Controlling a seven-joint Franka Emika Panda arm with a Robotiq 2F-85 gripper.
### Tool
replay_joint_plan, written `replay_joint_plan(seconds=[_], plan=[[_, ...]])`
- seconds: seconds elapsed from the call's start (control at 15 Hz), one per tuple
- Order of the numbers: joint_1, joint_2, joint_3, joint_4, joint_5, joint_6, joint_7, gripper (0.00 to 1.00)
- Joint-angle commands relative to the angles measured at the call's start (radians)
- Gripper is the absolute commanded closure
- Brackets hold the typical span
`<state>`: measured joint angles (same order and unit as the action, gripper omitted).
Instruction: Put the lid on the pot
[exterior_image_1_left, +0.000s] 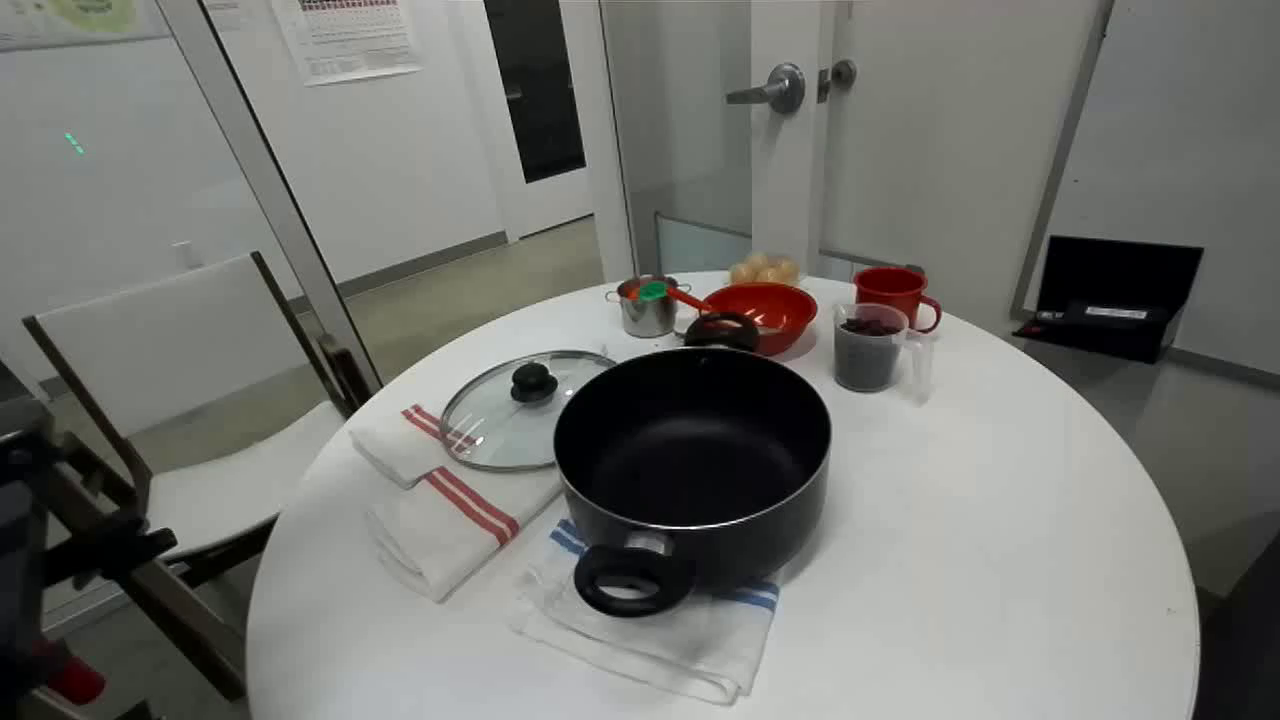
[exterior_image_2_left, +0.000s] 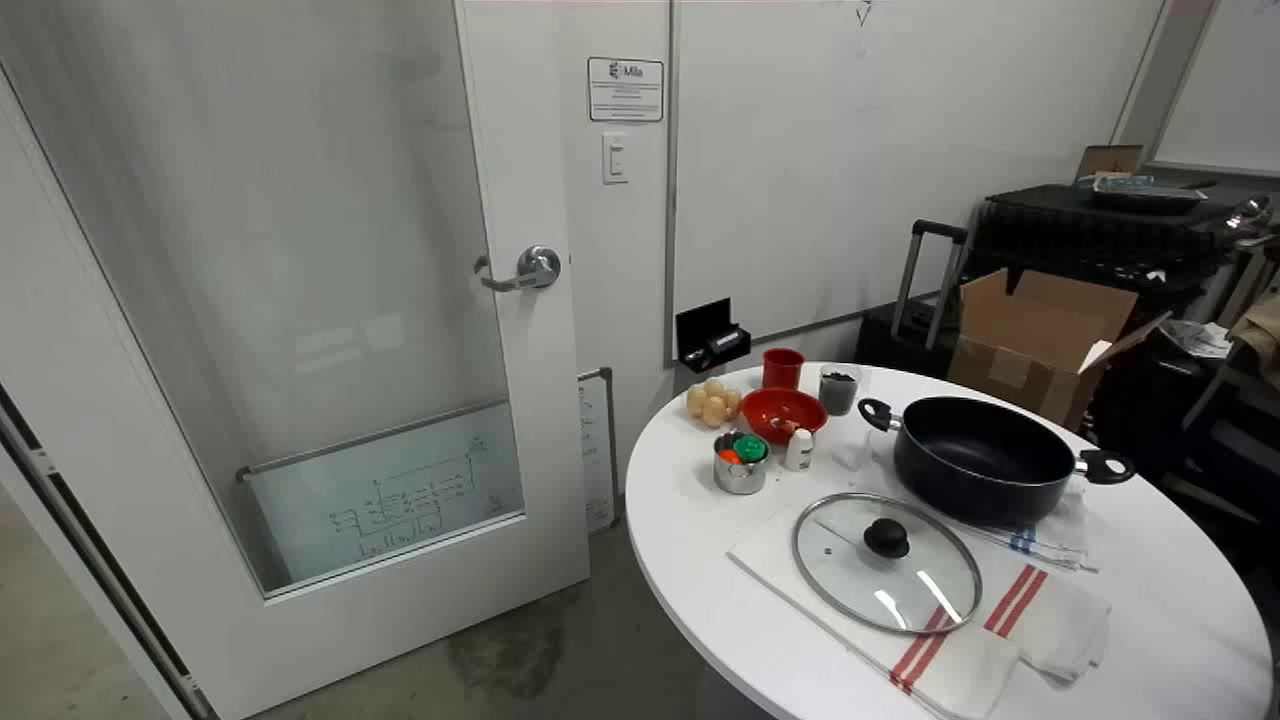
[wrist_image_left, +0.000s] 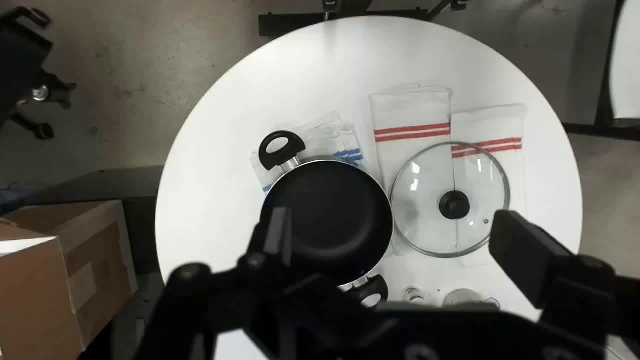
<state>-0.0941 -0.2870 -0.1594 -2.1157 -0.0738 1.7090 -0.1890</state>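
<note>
The lid, round clear glass with a metal rim and black knob, lies flat, knob up, on red-striped towels in both exterior views and the wrist view. The wide black pot stands uncovered and empty beside it in both exterior views and the wrist view. In the wrist view my gripper is open and empty, high above the table. One finger overlaps the pot and the other the lid's edge, with the knob between them in the picture. I cannot make out the gripper in the exterior views.
Red-striped towels lie under the lid and a blue-striped towel under the pot. A small steel pot, white bottle, red bowl, red mug and clear measuring cup stand near the pot on the round white table.
</note>
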Motion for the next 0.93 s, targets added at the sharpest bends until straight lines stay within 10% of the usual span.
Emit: replay_joint_plan(seconds=[0.0,0.87], plan=[[-0.005,0.001,0.004,0.003,0.001,-0.002,-0.001,0.0],[0.031,0.114,0.023,0.009,0.031,0.052,-0.065,0.0]])
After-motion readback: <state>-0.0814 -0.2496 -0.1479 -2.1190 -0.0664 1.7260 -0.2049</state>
